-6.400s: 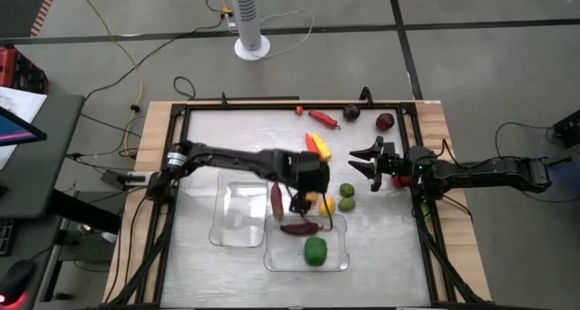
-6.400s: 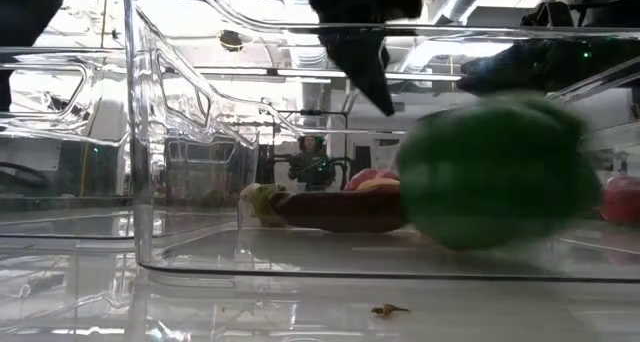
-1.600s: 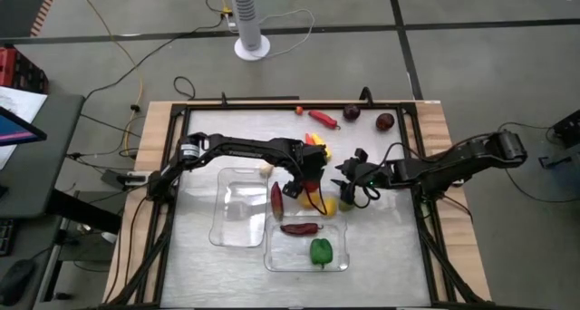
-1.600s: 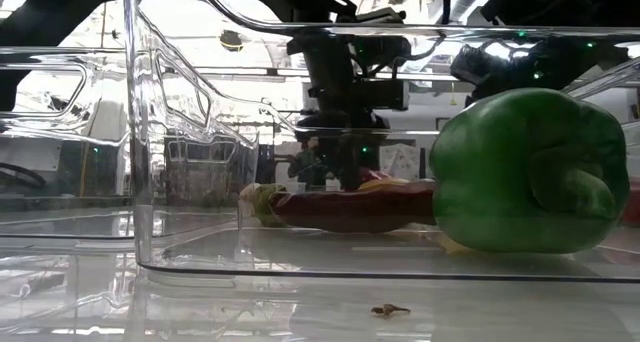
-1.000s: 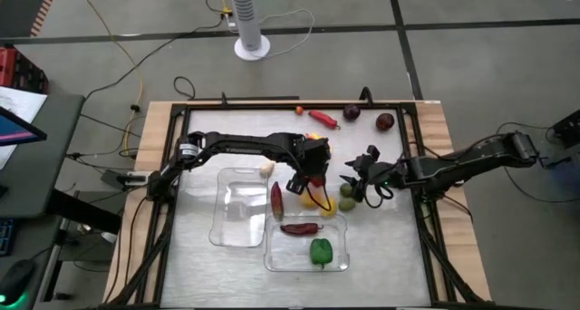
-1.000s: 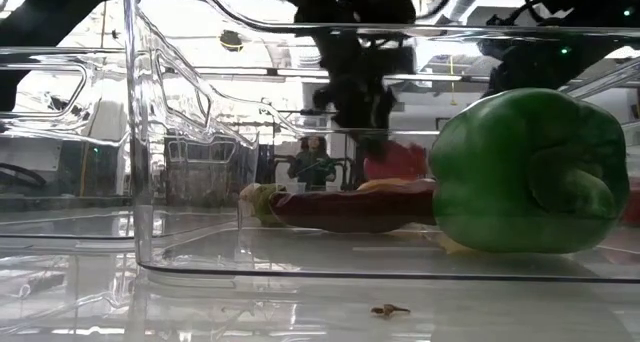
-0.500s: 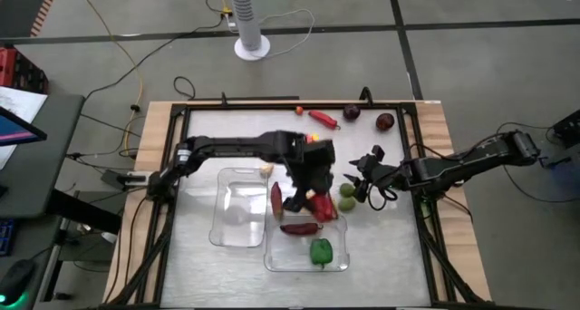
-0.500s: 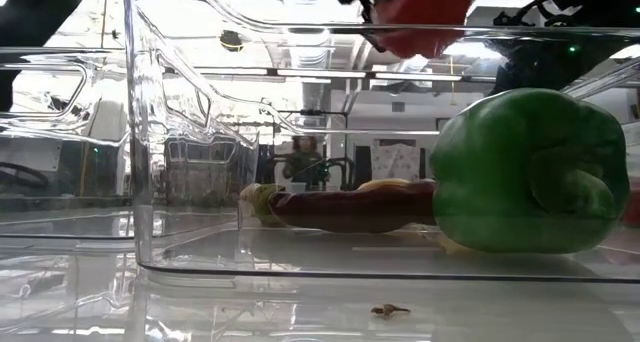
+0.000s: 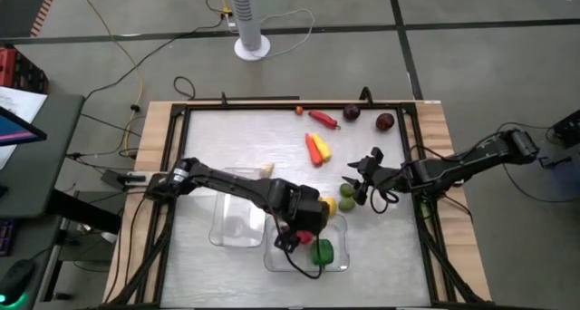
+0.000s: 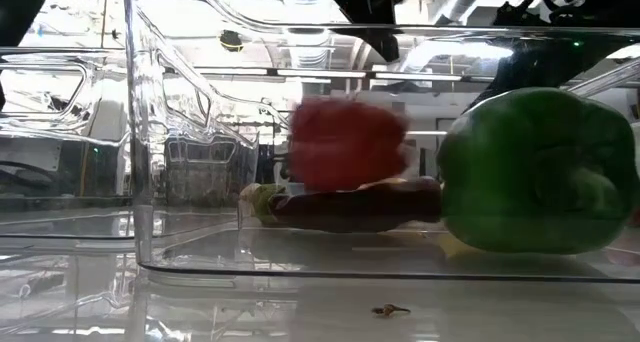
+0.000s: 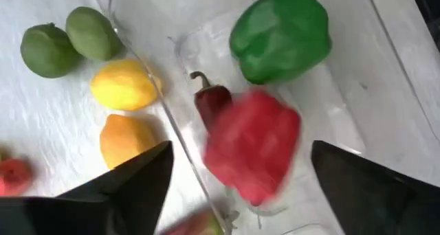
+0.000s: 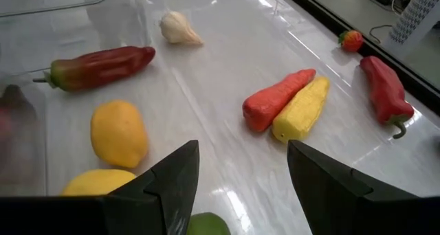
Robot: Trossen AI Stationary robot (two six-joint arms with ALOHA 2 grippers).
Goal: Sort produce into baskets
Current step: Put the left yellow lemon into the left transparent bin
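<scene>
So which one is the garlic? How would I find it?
Start at the left clear basket on the table. Just beyond its far edge, toward the middle of the table, lies the garlic, alone on the bare tabletop. It is the only whitish, bulb-shaped piece; everything near it is red, yellow or green.

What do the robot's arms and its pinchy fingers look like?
Both arms are dark, nearly black, built from slim tube-like links with rounded joints. The left arm has a pale band near its shoulder end, and black cable loops hang by its gripper. The right arm also carries curling black cable near its wrist. Each ends in two flat, dark, wedge-shaped fingers.
</scene>
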